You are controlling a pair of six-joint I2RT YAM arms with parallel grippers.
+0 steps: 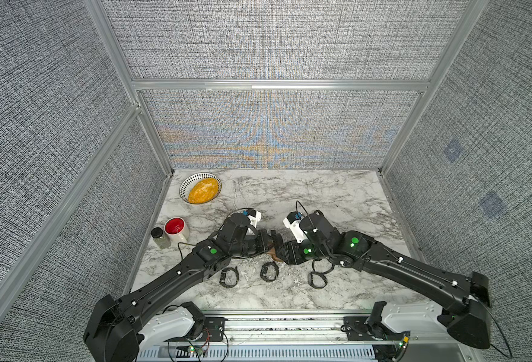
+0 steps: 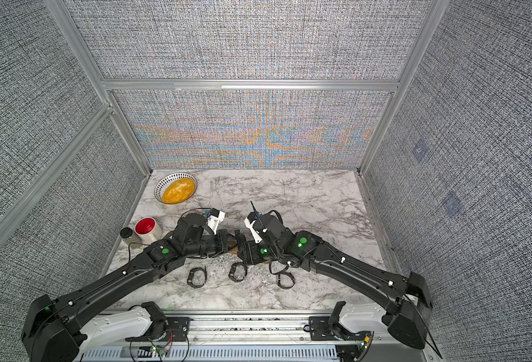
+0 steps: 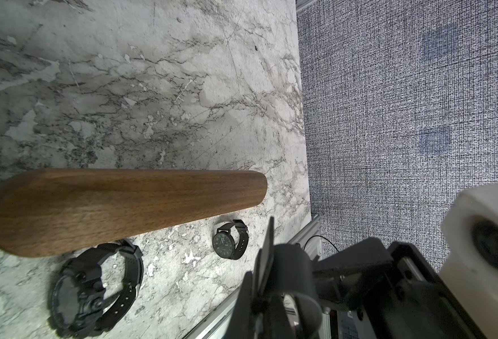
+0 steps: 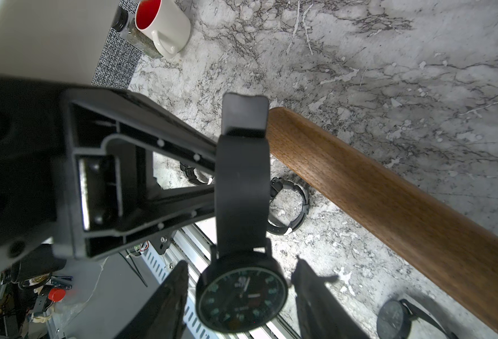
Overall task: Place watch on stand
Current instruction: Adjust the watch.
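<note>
A black watch [image 4: 241, 296] with a dark dial hangs at the near end of the stand [image 4: 388, 205], a long brown wooden bar also seen in the left wrist view [image 3: 124, 205]. My left gripper [image 3: 263, 258] is shut on the watch's black strap [image 3: 294, 264]. My right gripper [image 4: 240, 264] is open, one finger on each side of the dial with a small gap on both sides. In both top views the two grippers meet at mid-table and hide the watch; only a sliver of the stand [image 1: 274, 250] [image 2: 233, 247] shows.
Three more black watches [image 1: 228, 276] [image 1: 269, 272] [image 1: 318, 280] lie on the marble table in front of the grippers. A mug with a red inside [image 1: 176, 228] and a small jar [image 1: 159, 238] stand at the left, a bowl [image 1: 184, 185] of yellow food at the back left.
</note>
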